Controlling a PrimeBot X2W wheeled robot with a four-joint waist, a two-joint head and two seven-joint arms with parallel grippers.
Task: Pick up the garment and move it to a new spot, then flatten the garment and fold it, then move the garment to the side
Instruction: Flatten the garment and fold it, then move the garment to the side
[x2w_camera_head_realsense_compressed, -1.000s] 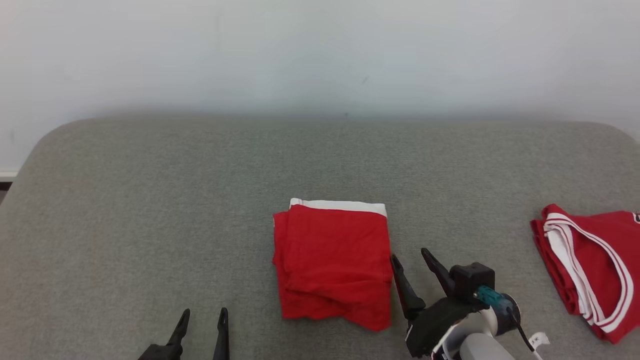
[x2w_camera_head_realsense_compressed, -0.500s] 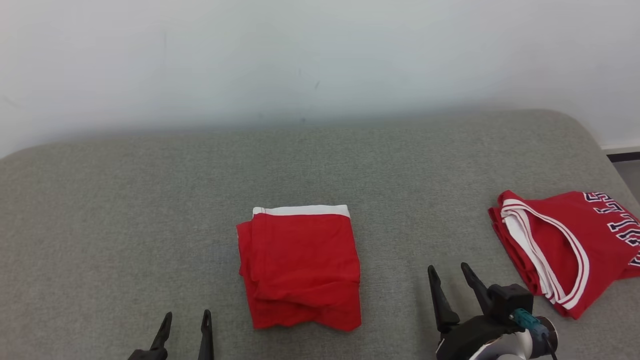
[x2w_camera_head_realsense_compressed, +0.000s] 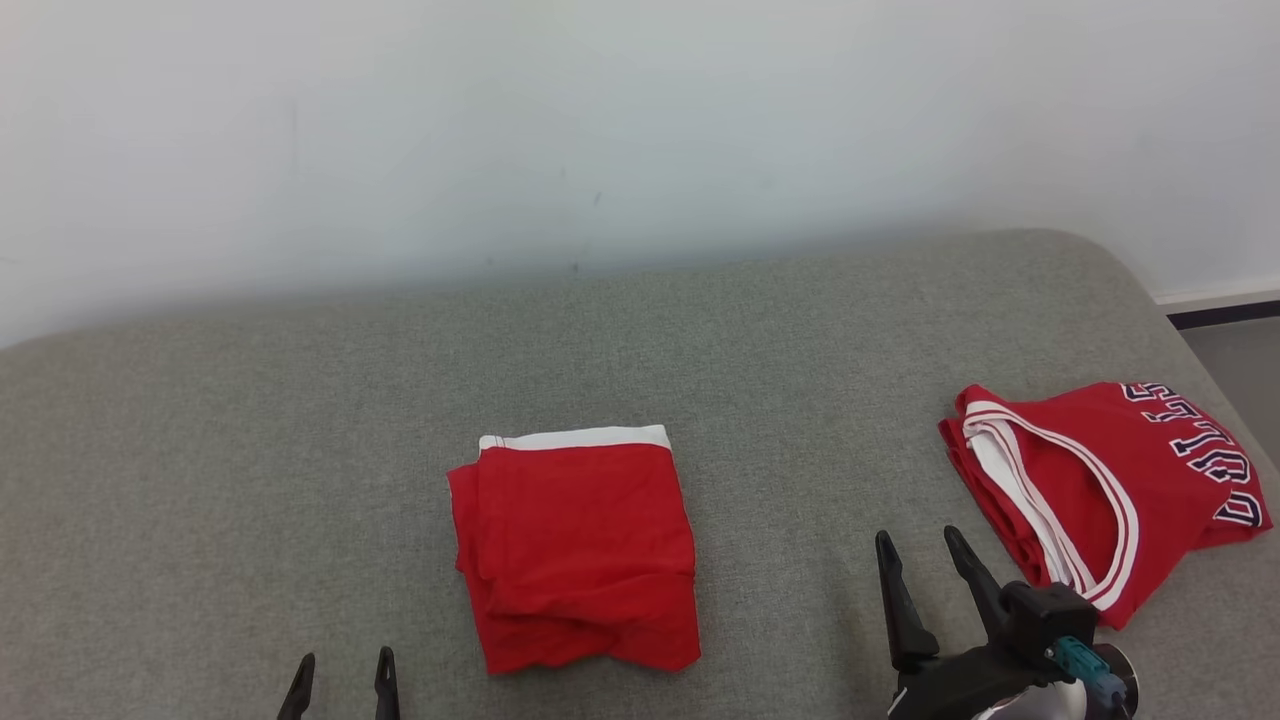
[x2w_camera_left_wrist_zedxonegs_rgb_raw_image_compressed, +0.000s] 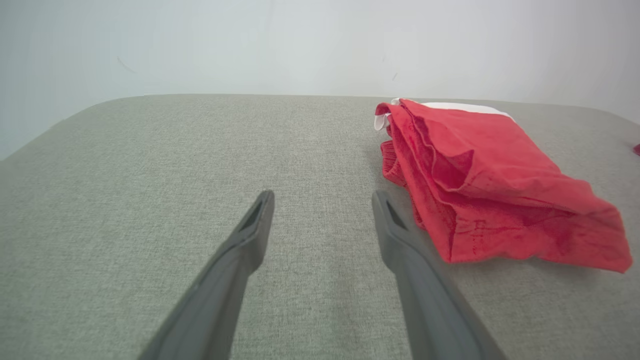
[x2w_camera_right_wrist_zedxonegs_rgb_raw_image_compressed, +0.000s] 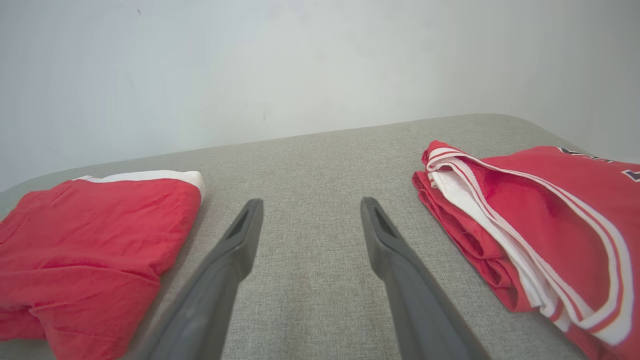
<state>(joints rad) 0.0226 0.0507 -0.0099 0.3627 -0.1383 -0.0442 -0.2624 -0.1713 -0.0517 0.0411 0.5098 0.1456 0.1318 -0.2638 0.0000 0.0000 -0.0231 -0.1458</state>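
Wall (x2w_camera_head_realsense_compressed: 640, 120): pale and bare, rising behind the far edge of the work surface
Tabletop (x2w_camera_head_realsense_compressed: 250, 420): grey, fabric-covered, with rounded corners; it carries two red pieces of clothing
Jersey (x2w_camera_head_realsense_compressed: 1100, 480): red with white trim and dark lettering, loosely folded near the right edge of the tabletop, well apart from the other piece
Garment (x2w_camera_head_realsense_compressed: 575, 555): red with a white band along its far edge, folded into a compact rectangle a little left of centre, towards the near side of the tabletop; its near hem is slightly rumpled and uneven, and nothing touches it
Right gripper (x2w_camera_head_realsense_compressed: 918, 540): low over the tabletop between the garment and the jersey, nearer the jersey, touching neither; jaws spread and empty
Left gripper (x2w_camera_head_realsense_compressed: 344, 660): at the near edge, beside the garment's left side but apart from it; jaws spread and empty
Done, as it looks: the garment lies flat and folded, so placing, flattening and folding appear finished
Left to do, as it looks: the garment sits in the middle of the tabletop, so carrying it to the side seems not yet done, and neither pair of jaws has a hold on it
Unclear: with the right gripper aimed between the two pieces, I cannot tell which one it is meant for
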